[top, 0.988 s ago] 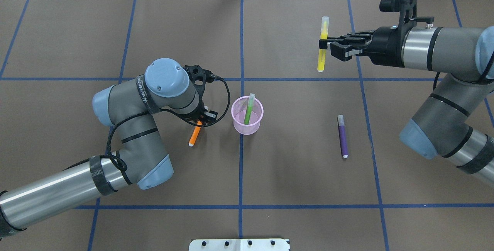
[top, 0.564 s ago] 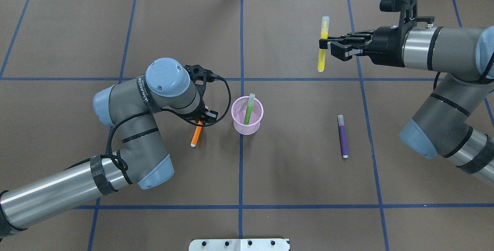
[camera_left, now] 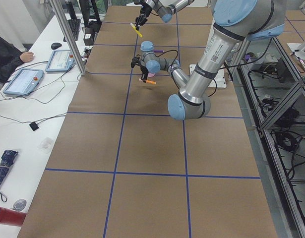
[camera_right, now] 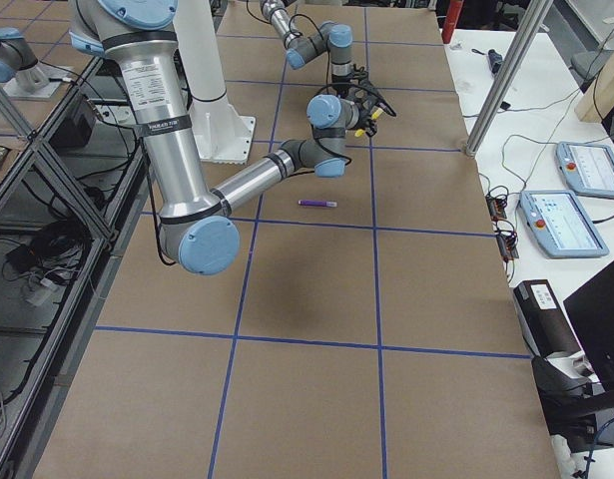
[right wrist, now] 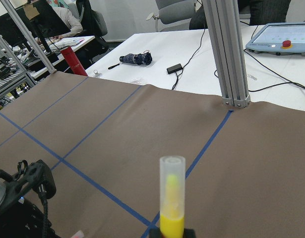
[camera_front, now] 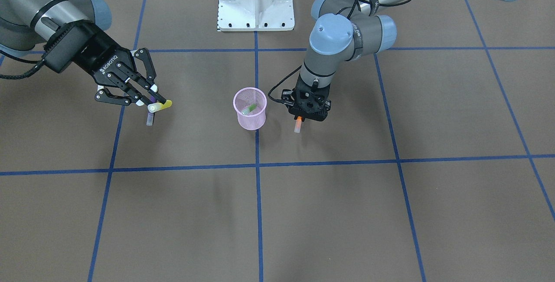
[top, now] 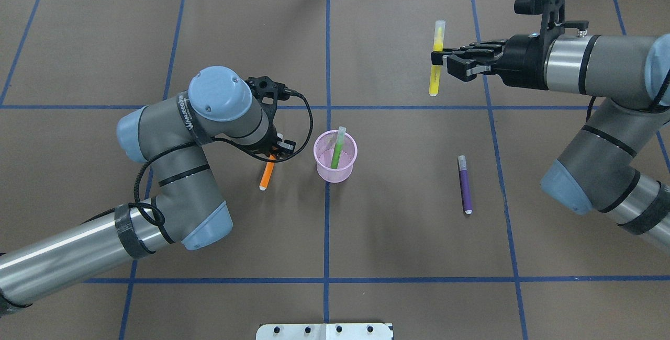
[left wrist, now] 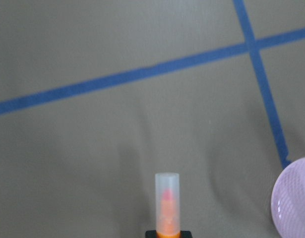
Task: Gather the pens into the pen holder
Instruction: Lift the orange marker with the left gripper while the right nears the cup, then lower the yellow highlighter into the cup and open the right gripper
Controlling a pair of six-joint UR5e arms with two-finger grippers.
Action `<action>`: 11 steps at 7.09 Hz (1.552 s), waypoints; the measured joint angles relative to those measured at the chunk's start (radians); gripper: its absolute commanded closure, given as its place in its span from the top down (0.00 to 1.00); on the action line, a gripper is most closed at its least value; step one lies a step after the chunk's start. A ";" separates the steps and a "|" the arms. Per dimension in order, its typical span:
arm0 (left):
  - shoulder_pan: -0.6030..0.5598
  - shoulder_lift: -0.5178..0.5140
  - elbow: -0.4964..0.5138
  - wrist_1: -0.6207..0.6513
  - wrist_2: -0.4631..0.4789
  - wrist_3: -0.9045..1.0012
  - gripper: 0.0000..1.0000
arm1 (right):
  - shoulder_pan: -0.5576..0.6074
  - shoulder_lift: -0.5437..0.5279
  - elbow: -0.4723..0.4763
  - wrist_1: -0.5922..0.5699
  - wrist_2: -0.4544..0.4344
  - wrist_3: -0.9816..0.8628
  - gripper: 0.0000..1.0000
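Four pens: green pen (top: 335, 154) in the one pen holder (top: 320, 166), purple pen (top: 465, 189) lying loose, left gripper (top: 273, 155) clamping orange pen (top: 266, 176), right gripper (top: 437, 58) yellow pen (top: 434, 81).

Silver-grey arms (top: 68, 251) w/ blue caps (top: 219, 85); blk ROBOTIQ-marked right pincer (camera_front: 158, 102).

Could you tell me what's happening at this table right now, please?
Two robot arms are gathering pens into the pink pen holder. The green pen already stands inside it. The left gripper has its jaws closed on the orange pen, right beside the holder. The right gripper holds the yellow pen in the air, well away from the holder. The purple pen lies on the table, untouched.
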 measured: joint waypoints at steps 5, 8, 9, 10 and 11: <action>-0.188 0.068 -0.211 -0.020 -0.039 0.137 0.00 | -0.209 0.111 -0.021 -0.012 -0.269 -0.010 0.00; -0.207 0.072 -0.229 -0.022 -0.025 0.146 0.00 | -0.309 0.188 -0.103 -0.011 -0.419 -0.039 0.00; -0.207 0.072 -0.229 -0.022 -0.023 0.146 0.00 | -0.329 0.197 -0.130 -0.007 -0.443 -0.061 0.00; -0.208 0.072 -0.228 -0.022 -0.023 0.147 0.00 | -0.352 0.199 -0.145 -0.004 -0.464 -0.074 0.00; -0.208 0.072 -0.227 -0.023 -0.022 0.148 0.00 | -0.377 0.198 -0.153 -0.003 -0.487 -0.080 0.00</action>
